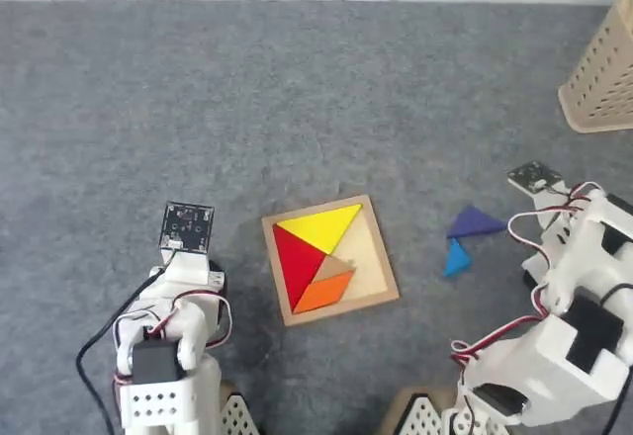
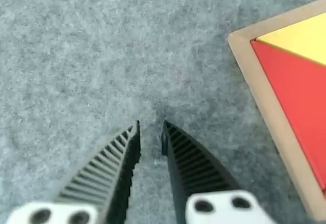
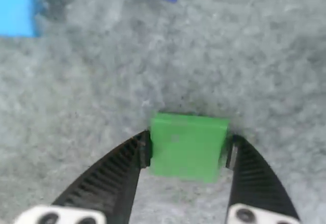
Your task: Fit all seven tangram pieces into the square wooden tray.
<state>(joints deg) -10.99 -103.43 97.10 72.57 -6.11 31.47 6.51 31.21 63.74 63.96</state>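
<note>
From above, the tray (image 1: pixel 316 208) holds four pieces: yellow (image 1: pixel 321 227), red (image 1: pixel 294 262), orange (image 1: pixel 324 293) and a small tan triangle (image 1: pixel 332 268). They fill the side toward the left arm (image 1: pixel 178 316), and the strip of bare wood toward the right arm (image 1: pixel 584 287) is yet to be filled. A purple triangle (image 1: pixel 475 222) and a blue piece (image 1: pixel 456 257) lie loose on the mat (image 1: pixel 247 109) between the tray and the right arm, so by my count three pieces remain, a little past halfway. A basket (image 1: pixel 603 69) stands far off at the mat's edge, well out of the way. In the left wrist view, the left gripper (image 2: pixel 151 127) has its fingers all but pressed together with only a sliver of mat between them, holding nothing. The tray's corner sits off to one side of the tips, with the red and yellow pieces flush inside its rim, and open mat lies straight ahead. In the right wrist view, the right gripper (image 3: pixel 188 140) pinches a green square (image 3: pixel 188 147), one finger against each of two opposite edges. The blue piece and the purple tip lie beyond the fingertips, apart from the square. The path to the tray probably passes near them, so lifting clear first looks wise, and the raised rim will need clearing too.
</note>
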